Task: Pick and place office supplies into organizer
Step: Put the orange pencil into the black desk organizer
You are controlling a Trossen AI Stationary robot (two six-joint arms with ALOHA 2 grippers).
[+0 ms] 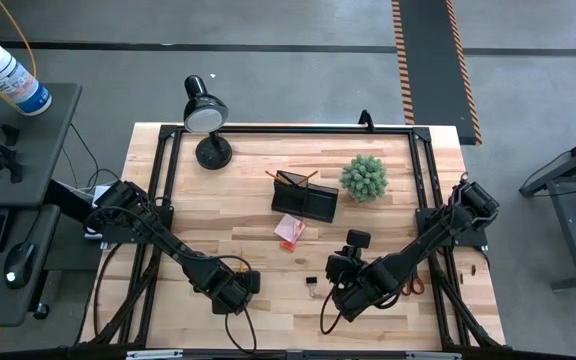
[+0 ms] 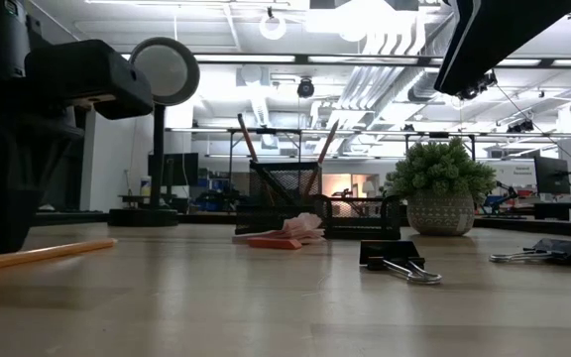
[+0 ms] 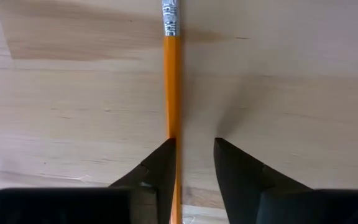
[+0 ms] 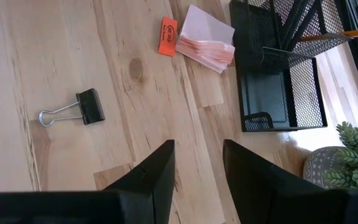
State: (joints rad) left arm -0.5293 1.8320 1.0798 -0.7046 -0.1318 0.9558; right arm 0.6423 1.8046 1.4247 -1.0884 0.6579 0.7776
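The left gripper (image 3: 194, 163) is low over the front of the wooden table (image 1: 238, 215), its jaws apart. An orange pencil (image 3: 171, 87) lies flat on the wood and runs along the inner side of one finger (image 3: 160, 171); whether it is gripped, I cannot tell. The right gripper (image 4: 197, 163) hangs above the table with jaws released and nothing between them. Near it lie a black binder clip (image 4: 87, 107) and the pink sticky-note pad (image 4: 205, 48) just beside the black organizer (image 4: 283, 81). A desk lamp (image 1: 205, 118) and a green plant (image 1: 364, 178) stand at the back.
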